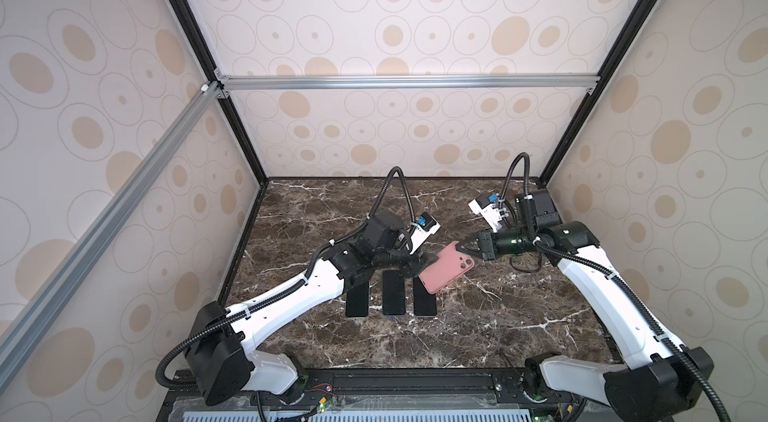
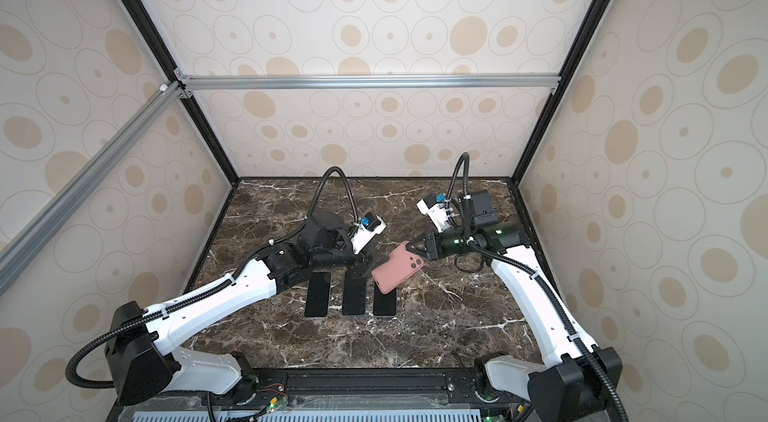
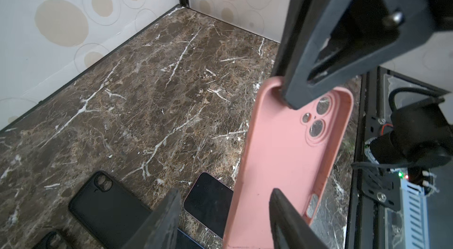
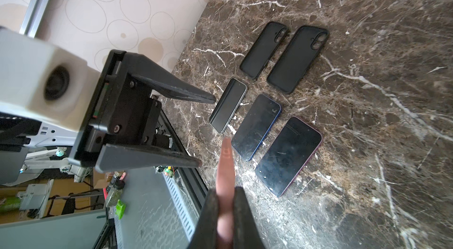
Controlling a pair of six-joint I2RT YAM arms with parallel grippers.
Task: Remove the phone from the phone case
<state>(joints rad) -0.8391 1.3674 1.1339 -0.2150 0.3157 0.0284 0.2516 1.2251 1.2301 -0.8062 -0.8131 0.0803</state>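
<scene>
My right gripper (image 1: 457, 247) (image 4: 225, 194) is shut on the top end of the pink phone case (image 1: 442, 272) (image 2: 395, 272) and holds it tilted above the table. In the left wrist view the phone case (image 3: 282, 157) is empty, and the table shows through its camera holes. The phone (image 4: 289, 156) (image 3: 208, 202), dark-screened with a pinkish rim, lies face up on the marble below the case. At the case's lower end my left gripper (image 1: 419, 264) (image 3: 223, 220) is open, its fingers (image 4: 198, 162) spread wide and gripping nothing.
Two more dark phones (image 1: 393, 293) (image 1: 357, 299) lie in a row beside the first. Two black cases (image 4: 263, 49) (image 4: 296, 59) lie beyond them, under my left arm in both top views. Patterned walls enclose the marble table (image 1: 519, 316) on three sides.
</scene>
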